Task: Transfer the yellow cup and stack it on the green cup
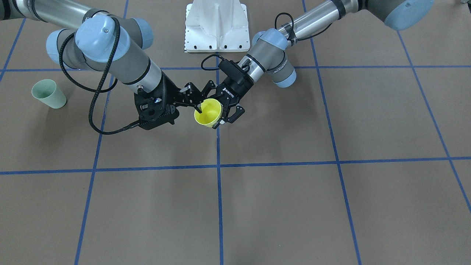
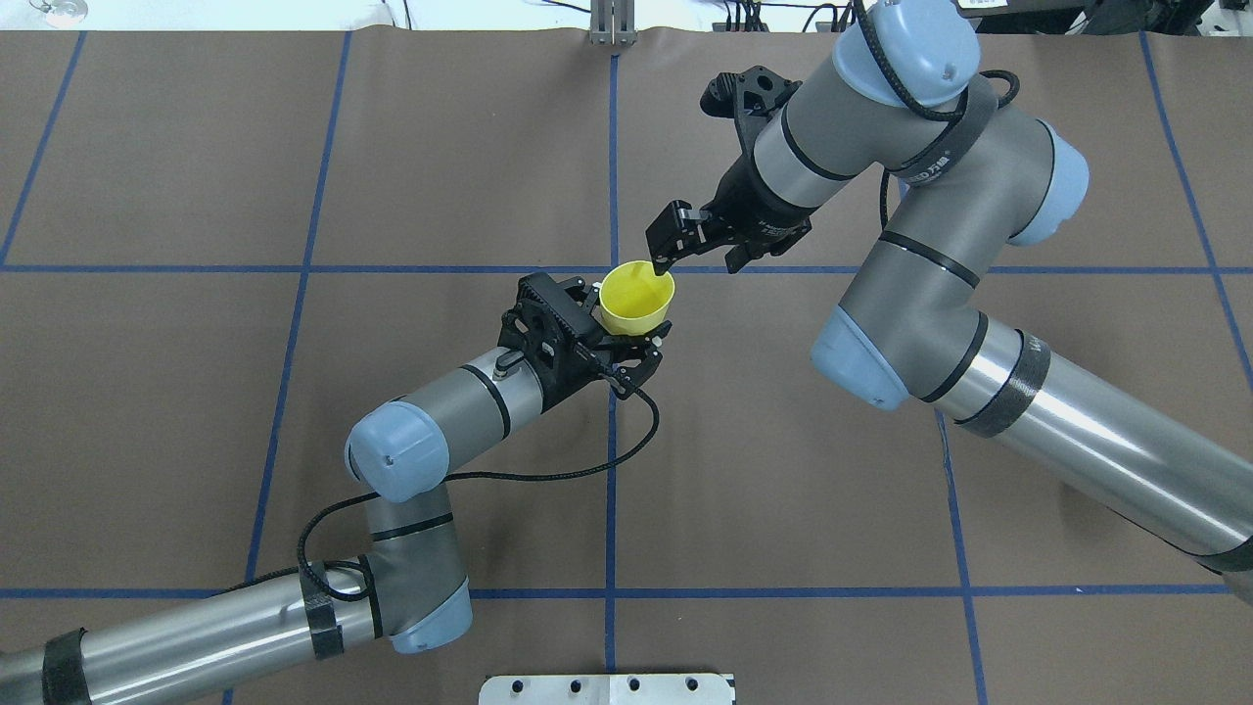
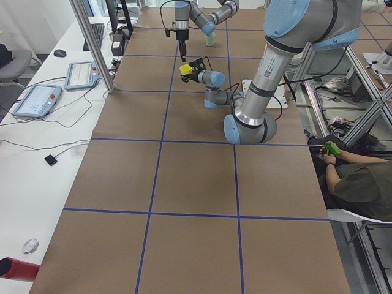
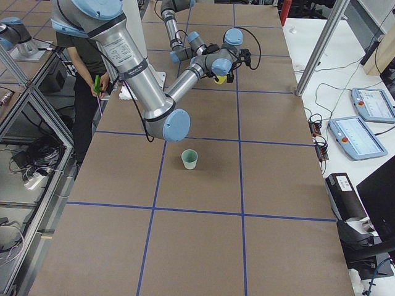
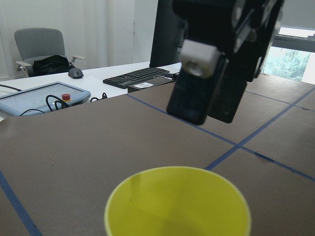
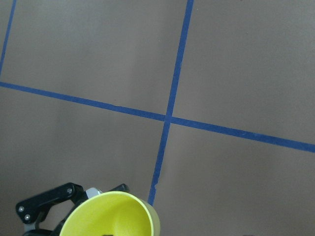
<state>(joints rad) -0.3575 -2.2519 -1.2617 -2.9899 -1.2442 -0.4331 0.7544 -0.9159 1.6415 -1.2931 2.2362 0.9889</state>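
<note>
The yellow cup [image 1: 208, 112] is held upright above the table near its middle, and it also shows in the overhead view [image 2: 636, 297]. My left gripper [image 2: 626, 321] is shut on its body from the side. My right gripper [image 2: 697, 257] is open above the cup's far rim, with one fingertip [image 2: 661, 262] at the rim. The left wrist view shows the cup's mouth [image 5: 177, 204] with the right gripper [image 5: 221, 64] above it. The green cup [image 1: 49, 94] stands upright on the table on my right side, apart from both grippers. It also shows in the exterior right view [image 4: 189, 159].
The white robot base plate [image 1: 217, 25] sits at the table's robot-side edge. Blue tape lines grid the brown table cover. An operator [image 3: 352, 174] sits beside the table. A desk with pendants [image 3: 37, 98] and a keyboard runs along the far side.
</note>
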